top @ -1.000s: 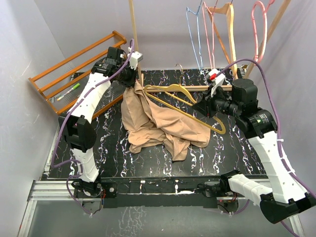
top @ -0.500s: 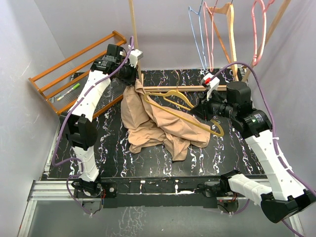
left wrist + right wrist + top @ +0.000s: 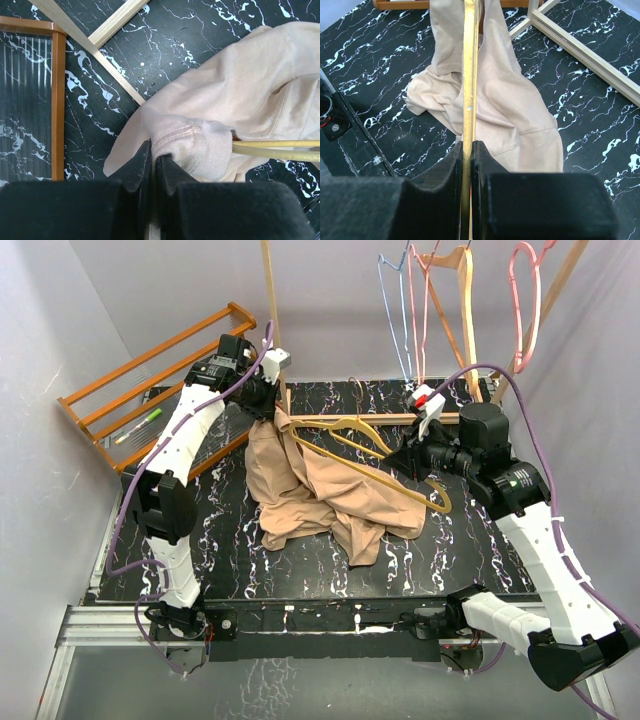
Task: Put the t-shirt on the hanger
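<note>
Left fingers point(image 3: 142, 170) are clenched on a thick ribbed fold of the t-shirt point(image 3: 320, 490). It may be the collar or a cuff, can't tell which. That pinched bit is held up off the table point(image 3: 230, 560) at the far left, just beside a pale wood upright point(image 3: 271, 310). The rest of the tan fabric hangs down from the grip and spreads in a crumpled heap over the middle of the table, with one flap reaching toward the near edge.

Right fingers point(image 3: 451, 165) are clamped tight on the yellow hanger point(image 3: 370, 445), gripping one thin bar edge-on with the bar running straight out from between them. The hanger is in the air above the heap, tilted, stretching from the right fingers across to the lifted part of the shirt. In the left wrist view its yellow tip goes in under the fabric fold right next to the left fingers, so that end is tucked inside the shirt. The hook can be seen from above.

The shirt is not spread over the hanger shoulders, and most of it lies below the hanger on the table.

Other stuff:
- An orange-brown wooden rack point(image 3: 150, 365) leans at the far left, with a green marker point(image 3: 140, 426) beside it.
- Pale wood slats point(image 3: 107, 62) lie flat on the table near the left grip.
- Above the back of the table hang a blue wire hanger point(image 3: 393, 310), two pink hangers point(image 3: 524, 300) and a light wooden hanger point(image 3: 465, 310).
</note>
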Action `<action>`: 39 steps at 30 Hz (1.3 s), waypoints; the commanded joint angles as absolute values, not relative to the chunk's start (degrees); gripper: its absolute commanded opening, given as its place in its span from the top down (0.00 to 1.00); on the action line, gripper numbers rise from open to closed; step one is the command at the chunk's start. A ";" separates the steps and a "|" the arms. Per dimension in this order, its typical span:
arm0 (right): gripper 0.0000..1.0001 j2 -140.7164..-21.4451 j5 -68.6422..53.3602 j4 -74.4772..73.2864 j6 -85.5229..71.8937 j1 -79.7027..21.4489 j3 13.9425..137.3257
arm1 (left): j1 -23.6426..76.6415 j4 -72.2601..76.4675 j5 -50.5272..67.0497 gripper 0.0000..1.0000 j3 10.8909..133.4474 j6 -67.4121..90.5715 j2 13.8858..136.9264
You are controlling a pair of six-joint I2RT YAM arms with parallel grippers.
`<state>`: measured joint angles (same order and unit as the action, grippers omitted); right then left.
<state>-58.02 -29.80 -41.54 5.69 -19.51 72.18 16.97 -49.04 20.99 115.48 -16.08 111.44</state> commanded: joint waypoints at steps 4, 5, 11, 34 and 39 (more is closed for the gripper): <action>0.92 -57.87 -30.74 -35.39 6.18 -19.86 73.98 | 16.65 -52.20 23.59 1.00 116.74 -16.70 109.31; 0.92 -57.91 -30.80 -35.27 6.25 -19.86 73.78 | 16.68 -52.54 23.71 1.00 117.01 -16.86 109.42; 0.92 -57.34 -30.99 -34.45 6.19 -19.84 73.20 | 16.63 -53.10 23.47 1.00 116.45 -17.50 108.99; 0.92 -56.78 -28.26 -33.21 7.62 -20.13 68.44 | 16.63 -56.67 25.54 1.00 118.95 -18.72 108.65; 0.92 -56.39 -26.91 -32.13 7.81 -20.12 66.98 | 16.71 -59.24 26.15 1.00 121.50 -19.45 109.13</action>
